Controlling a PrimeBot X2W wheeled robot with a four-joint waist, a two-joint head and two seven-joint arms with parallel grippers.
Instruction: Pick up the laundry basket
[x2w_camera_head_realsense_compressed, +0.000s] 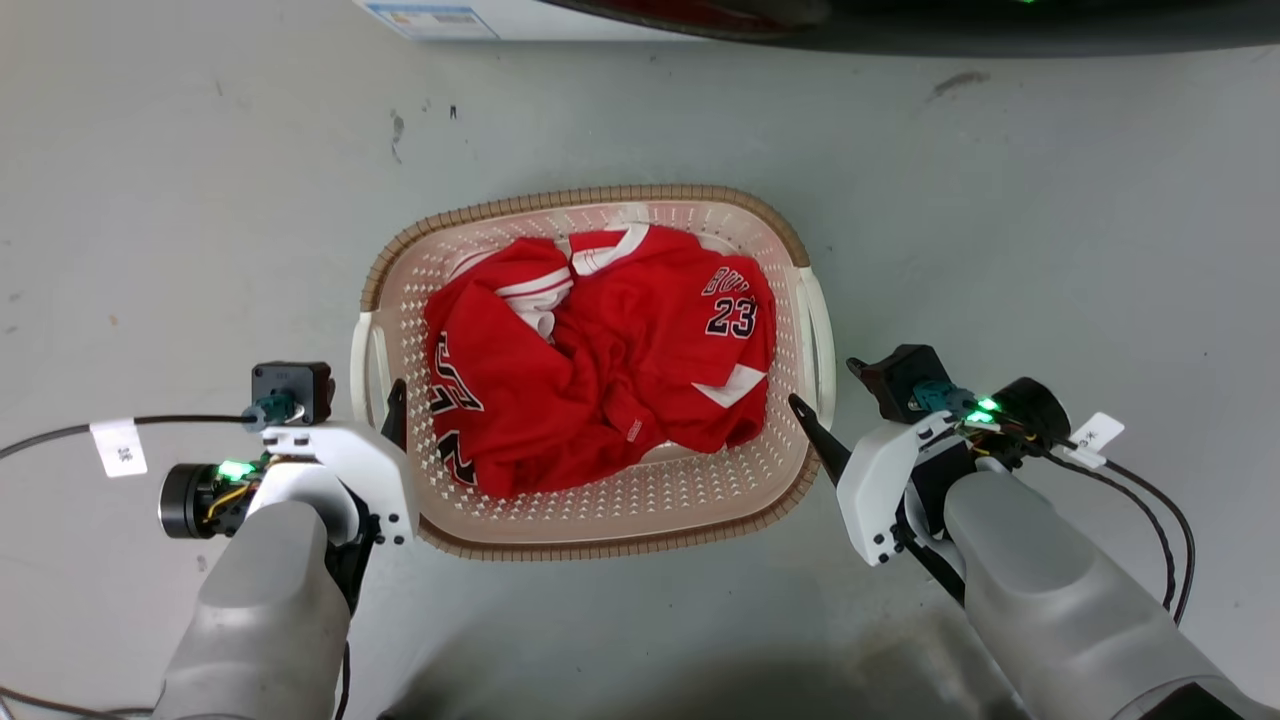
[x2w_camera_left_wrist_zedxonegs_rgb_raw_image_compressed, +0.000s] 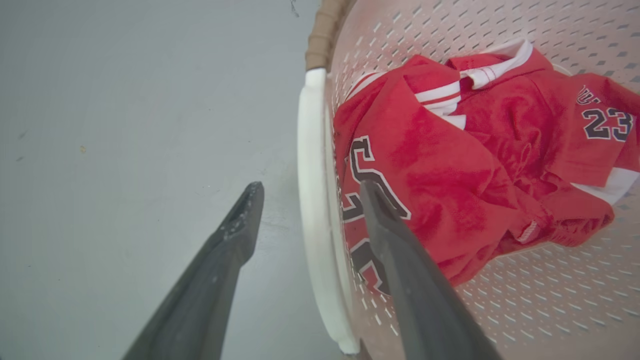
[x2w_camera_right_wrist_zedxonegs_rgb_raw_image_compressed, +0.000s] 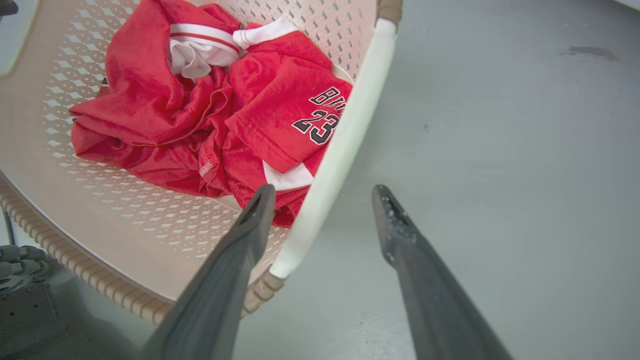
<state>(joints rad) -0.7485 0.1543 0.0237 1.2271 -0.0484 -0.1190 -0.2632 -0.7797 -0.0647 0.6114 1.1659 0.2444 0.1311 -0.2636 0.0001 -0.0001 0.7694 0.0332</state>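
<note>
Straddling the laundry basket (x2w_camera_head_realsense_compressed: 600, 197) handles (x2w_camera_left_wrist_zedxonegs_rgb_raw_image_compressed: 311, 150), left claw (x2w_camera_left_wrist_zedxonegs_rgb_raw_image_compressed: 311, 185) and right claw (x2w_camera_right_wrist_zedxonegs_rgb_raw_image_compressed: 324, 187) gape apart, jersey (x2w_camera_head_realsense_compressed: 620, 370) hiding its middle.

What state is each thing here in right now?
Laundry basket: upright on the floor, not yet lifted.
Red jersey: crumpled inside the basket.
Left gripper: jaws open, astride the left handle.
Right gripper: jaws open, astride the right handle.

**Robot's twin grey arms**
Pale forearms (x2w_camera_head_realsense_compressed: 270, 600) end in white screwed brackets (x2w_camera_head_realsense_compressed: 350, 460); green lights (x2w_camera_head_realsense_compressed: 235, 468), black cables (x2w_camera_head_realsense_compressed: 60, 432) and white tags (x2w_camera_head_realsense_compressed: 118, 447) mark the wrists; left tool (x2w_camera_left_wrist_zedxonegs_rgb_raw_image_compressed: 310, 186) and right tool (x2w_camera_right_wrist_zedxonegs_rgb_raw_image_compressed: 324, 190) carry tapering charcoal fingers (x2w_camera_left_wrist_zedxonegs_rgb_raw_image_compressed: 400, 260).
</note>
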